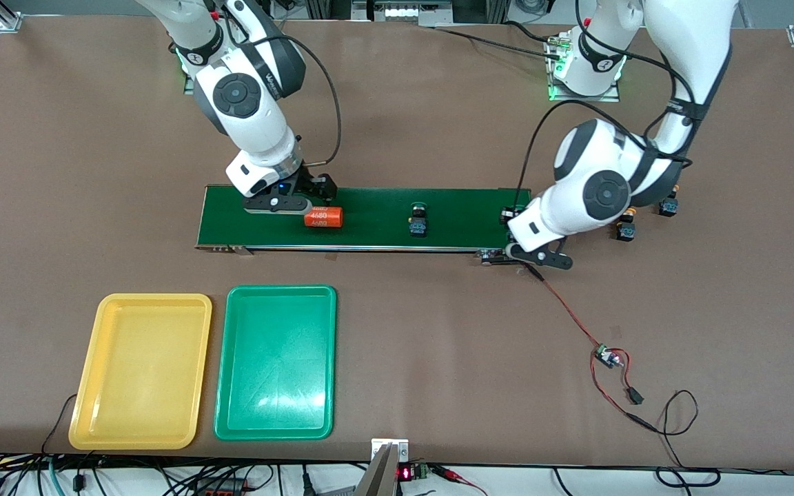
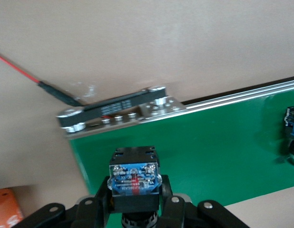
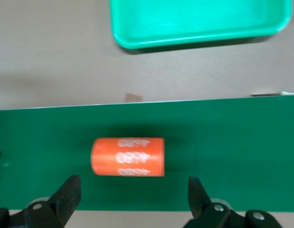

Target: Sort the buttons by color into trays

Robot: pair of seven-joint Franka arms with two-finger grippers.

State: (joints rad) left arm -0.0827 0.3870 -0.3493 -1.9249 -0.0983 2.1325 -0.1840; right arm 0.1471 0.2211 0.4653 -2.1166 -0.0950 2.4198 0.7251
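Nearest the front camera lie the yellow tray [image 1: 140, 372] and the green tray [image 1: 276, 362], side by side on the brown desk [image 1: 438, 331] toward the right arm's end, both without buttons. Farther from that camera runs the dark-green conveyor belt [image 1: 369, 218], which carries an orange cylinder [image 1: 323, 217] with white print and, near the middle of its length, a green-capped button [image 1: 418, 219]. From the front the left pincer [image 1: 514, 219] is mostly hidden under its own wrist at the belt's end toward the left arm; the left wrist view supplies what is missing there: the fingers [image 2: 102, 202] are clenched on a button with a black-and-blue body [image 2: 133, 183], held over the belt's end by the metal end bracket [image 2: 118, 111], its cap out of sight. That view also catches the green-capped button at its edge [image 2: 292, 137]. The right pincer [image 1: 314, 196] hangs over the belt, and the right wrist view shows its fingers [image 3: 68, 197] released and spread wide, the orange cylinder [image 3: 128, 156] lying on the belt between and just ahead of them, untouched, with the green tray's rim [image 3: 199, 40] nearby. Only the front view shows two more buttons [image 1: 626, 227] with yellow caps standing on the desk off the belt's end, partly hidden by the left arm.
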